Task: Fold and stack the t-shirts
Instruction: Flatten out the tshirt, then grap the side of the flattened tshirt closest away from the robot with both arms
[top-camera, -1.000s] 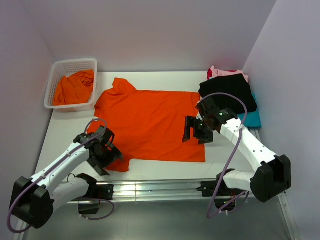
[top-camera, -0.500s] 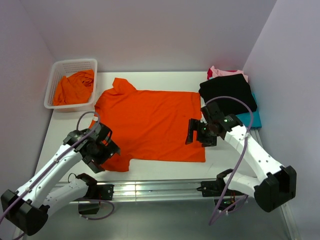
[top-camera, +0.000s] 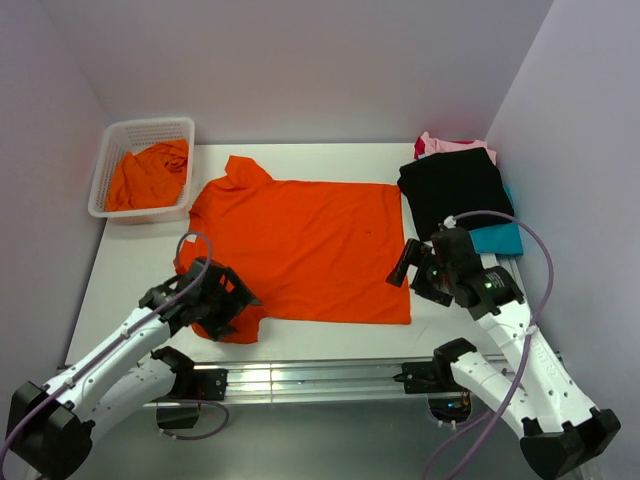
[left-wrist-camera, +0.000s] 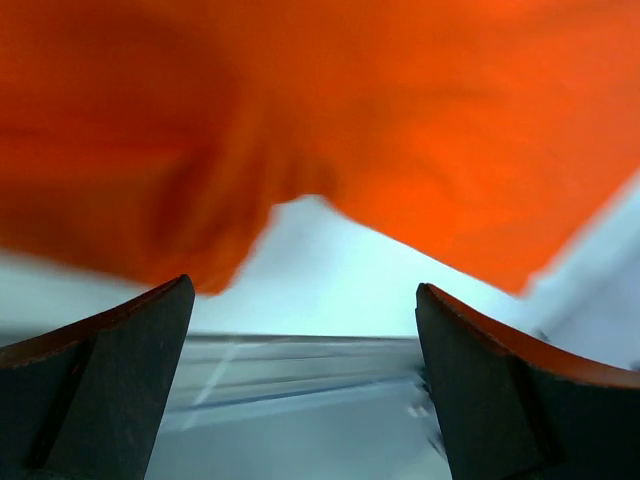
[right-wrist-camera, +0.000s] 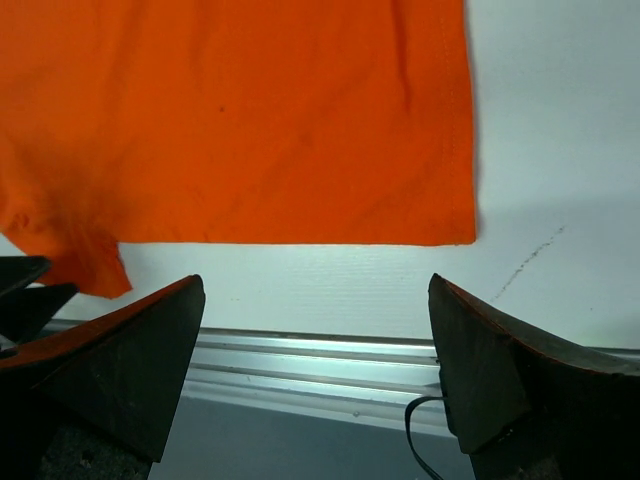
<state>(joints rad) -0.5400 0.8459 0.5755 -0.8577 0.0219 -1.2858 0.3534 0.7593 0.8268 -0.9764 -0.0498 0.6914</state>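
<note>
Both my pincers stand wide apart, holding nothing: the left pincer (top-camera: 226, 300) at the lower-left sleeve (top-camera: 240, 328) of the orange t-shirt (top-camera: 300, 240), the right pincer (top-camera: 415, 271) just off its lower-right corner. The shirt lies spread flat mid-frame on the bench (top-camera: 130, 262), so I judge folding comes next, and each pincer must pinch an edge. Only the overhead view shows the folded stack (top-camera: 455, 185) at upper right and the basket (top-camera: 143, 122) at upper left. My right wrist view shows a crisp hem, and my left shows the sleeve rumpled.
</note>
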